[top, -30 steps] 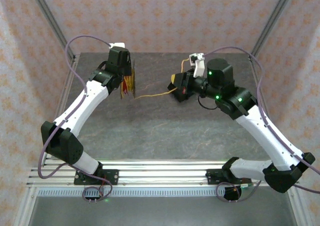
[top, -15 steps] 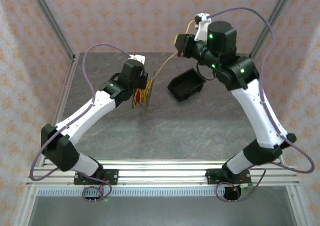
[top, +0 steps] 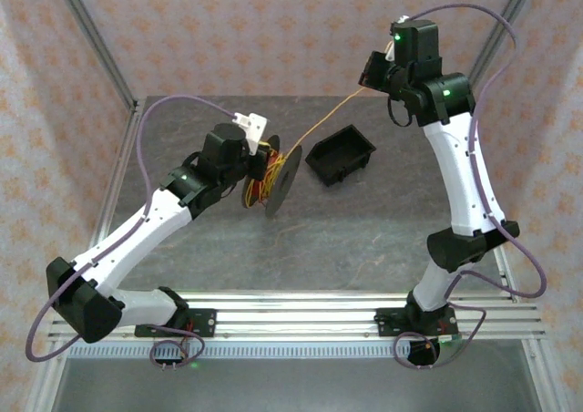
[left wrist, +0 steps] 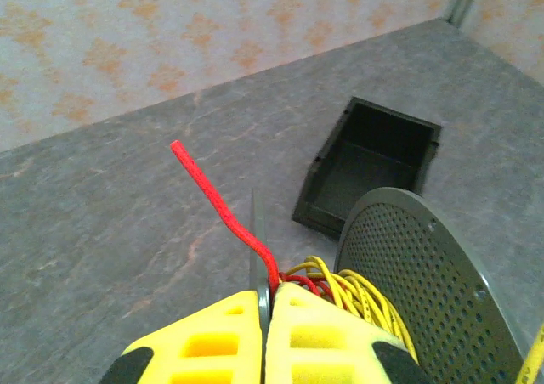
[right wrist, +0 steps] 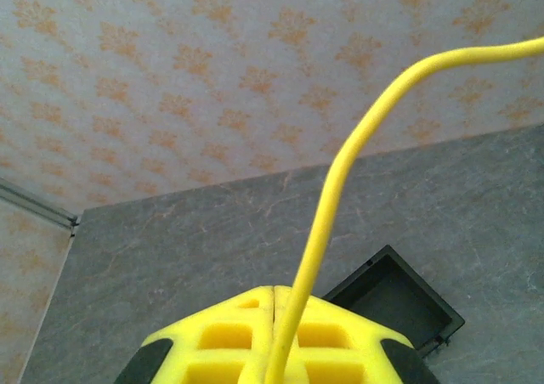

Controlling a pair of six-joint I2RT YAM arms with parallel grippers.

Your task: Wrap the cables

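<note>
The cables are yellow (left wrist: 361, 289) and red (left wrist: 214, 199) wires wound on a grey spool between two discs. One disc is perforated (left wrist: 425, 273). My left gripper (left wrist: 264, 294) is shut on the spool's thin inner disc, with the red cable end poking up beside its fingers. From above, the spool (top: 266, 180) hangs over the table's middle in the left gripper (top: 255, 161). A single yellow strand (top: 323, 120) runs taut from it up to my right gripper (top: 372, 71), raised high at the back. There the right gripper (right wrist: 274, 297) is shut on that yellow strand (right wrist: 340, 193).
An empty black bin (top: 341, 154) sits on the grey table just right of the spool, under the stretched strand; it also shows as the bin (left wrist: 370, 167) and the bin (right wrist: 399, 303). Patterned walls and metal frame posts (top: 91, 38) enclose the table.
The right arm has lifted from near the bin to high at the back, pulling the yellow strand taut. The left arm has carried the spool rightward and nearer.
</note>
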